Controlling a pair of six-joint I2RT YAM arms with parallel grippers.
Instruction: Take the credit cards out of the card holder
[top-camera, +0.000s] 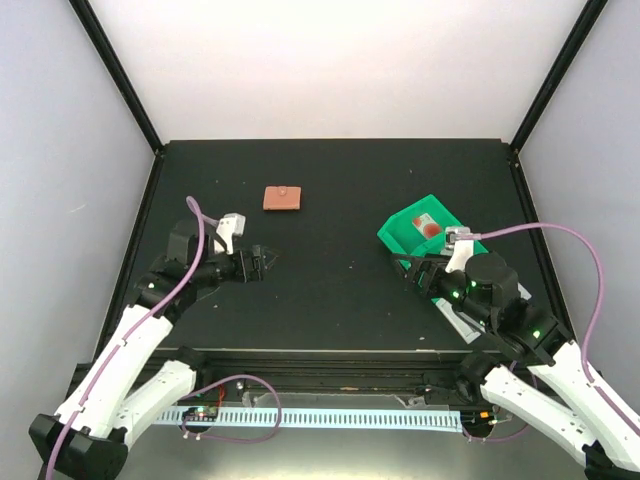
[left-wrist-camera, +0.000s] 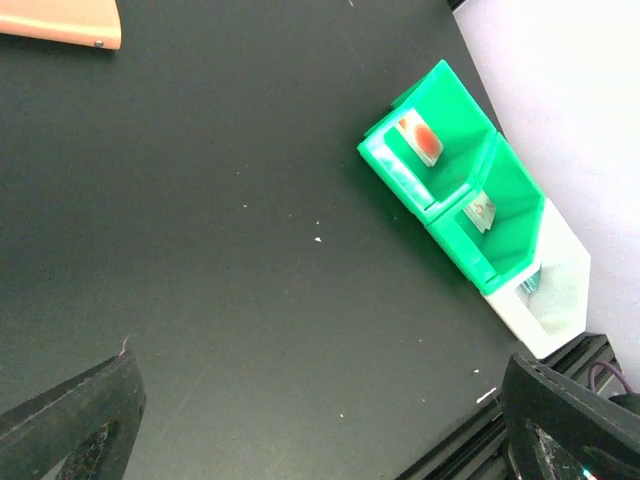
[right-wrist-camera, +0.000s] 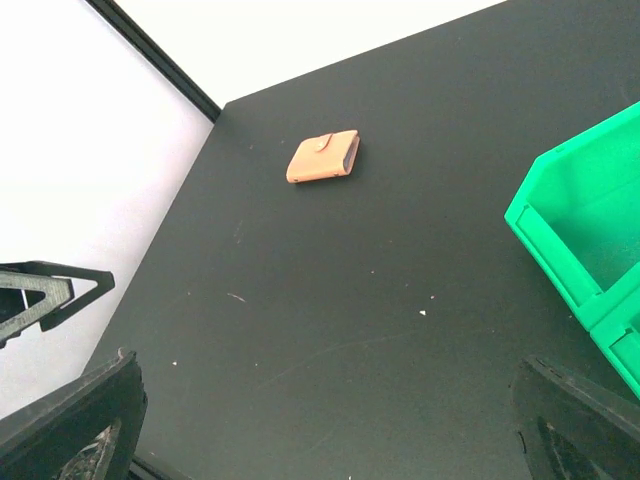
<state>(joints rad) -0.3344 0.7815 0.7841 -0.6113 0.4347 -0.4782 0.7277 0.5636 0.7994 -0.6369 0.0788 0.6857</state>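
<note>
The closed card holder (top-camera: 282, 198) lies on the table (top-camera: 330, 300), apart from the left end effector (top-camera: 263, 261); the right end effector (top-camera: 412, 268) is beside the green bin (top-camera: 420, 230).

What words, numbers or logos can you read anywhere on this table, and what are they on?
No text here can be read.
On the red-blob sticker, in a green bin: no letters legible.
On the second sticker, in the next green bin: marks too small and blurred to read.
On the wallet: no print shows.
</note>
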